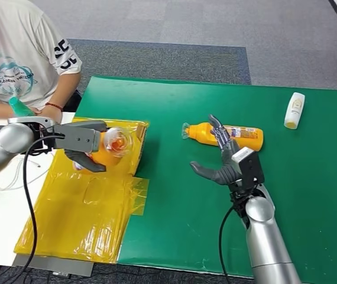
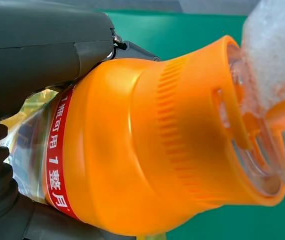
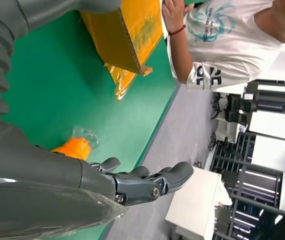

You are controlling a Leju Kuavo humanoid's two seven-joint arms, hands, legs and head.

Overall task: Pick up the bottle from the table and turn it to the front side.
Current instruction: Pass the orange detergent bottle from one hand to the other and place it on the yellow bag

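Observation:
My left hand (image 1: 83,144) grips an orange bottle (image 1: 112,148) with a clear cap, holding it roughly upright above the yellow box (image 1: 139,131) at the mat's left edge. In the left wrist view the same bottle (image 2: 133,150) shows a red label band, with my dark fingers (image 2: 39,50) wrapped around its body. A second orange bottle (image 1: 242,137) lies on its side on the green mat (image 1: 180,106), cap pointing left. My right hand (image 1: 222,163) is open just in front of it, fingers stretched toward its middle and thumb out to the left. Its clear cap end (image 3: 75,147) shows beside my right fingers (image 3: 144,182).
A white bottle (image 1: 294,110) lies at the mat's far right. Yellow plastic sheeting (image 1: 81,213) covers the near left of the table. A person in a white shirt (image 1: 15,53) sits at the far left corner, forearm on the table. The box's cardboard edge (image 3: 126,35) faces my right wrist.

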